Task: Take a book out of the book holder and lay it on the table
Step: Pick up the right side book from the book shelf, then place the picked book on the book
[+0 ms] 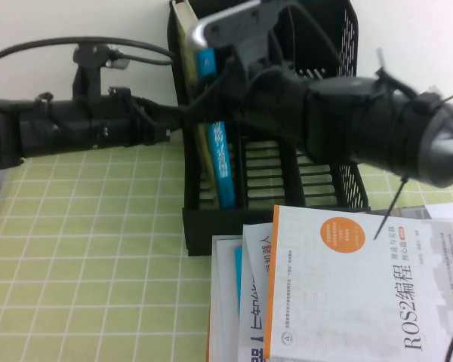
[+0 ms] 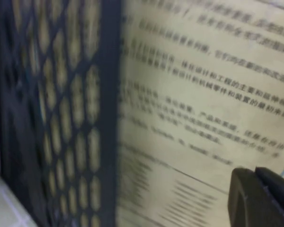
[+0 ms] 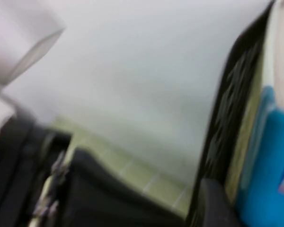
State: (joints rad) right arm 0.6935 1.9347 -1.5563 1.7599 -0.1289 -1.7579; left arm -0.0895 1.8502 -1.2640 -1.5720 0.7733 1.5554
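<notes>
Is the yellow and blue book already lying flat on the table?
No, the book stands upright in the left slot of the book holder.

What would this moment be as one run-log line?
right gripper: at book top | left gripper: beside book holder | book: upright in holder

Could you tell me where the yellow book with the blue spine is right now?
In the high view, the book stands upright in the leftmost slot of the book holder, behind the stacked books.
</notes>
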